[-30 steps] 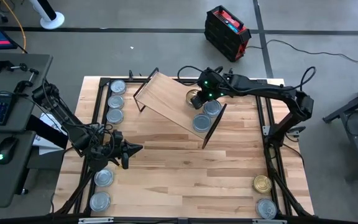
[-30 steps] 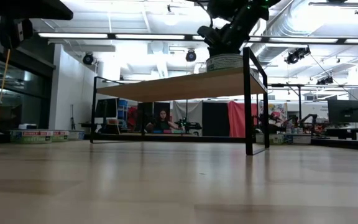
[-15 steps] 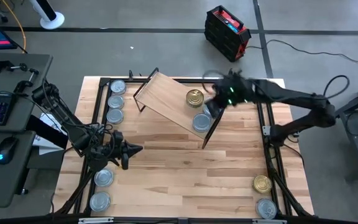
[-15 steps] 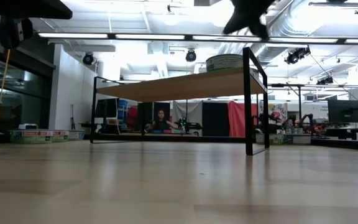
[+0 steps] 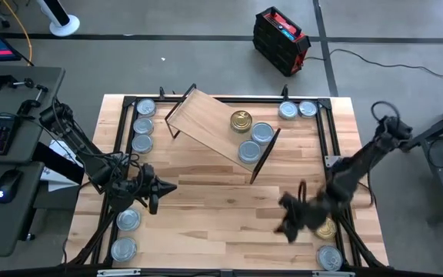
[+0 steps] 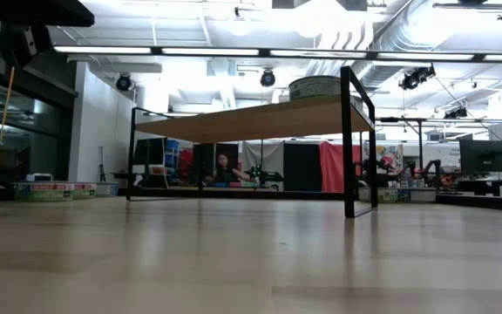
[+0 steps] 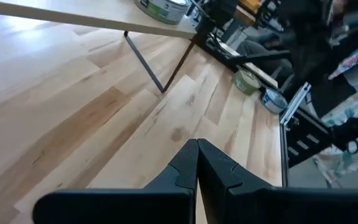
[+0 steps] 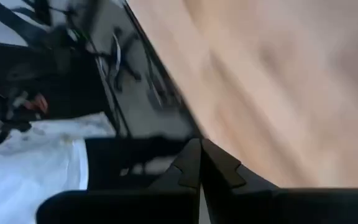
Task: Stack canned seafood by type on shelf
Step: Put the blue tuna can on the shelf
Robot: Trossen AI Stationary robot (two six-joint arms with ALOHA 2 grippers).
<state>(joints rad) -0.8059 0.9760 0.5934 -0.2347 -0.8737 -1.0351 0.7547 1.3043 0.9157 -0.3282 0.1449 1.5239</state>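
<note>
Since a second ago the right gripper (image 5: 289, 218) has been swung off the shelf (image 5: 210, 127) to the table's near right, beside a gold tin (image 5: 326, 227), its fingers (image 8: 191, 163) pressed together. One gold-topped and two silver-blue tins (image 5: 262, 133) are being left on the shelf. The left gripper (image 5: 162, 187) is being held over the table's left side, fingers (image 7: 185, 167) together.

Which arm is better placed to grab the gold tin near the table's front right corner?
The right. Its gripper hangs just beside the gold tin, jaws shut and empty, while the left gripper waits across the table by the silver tins.
</note>
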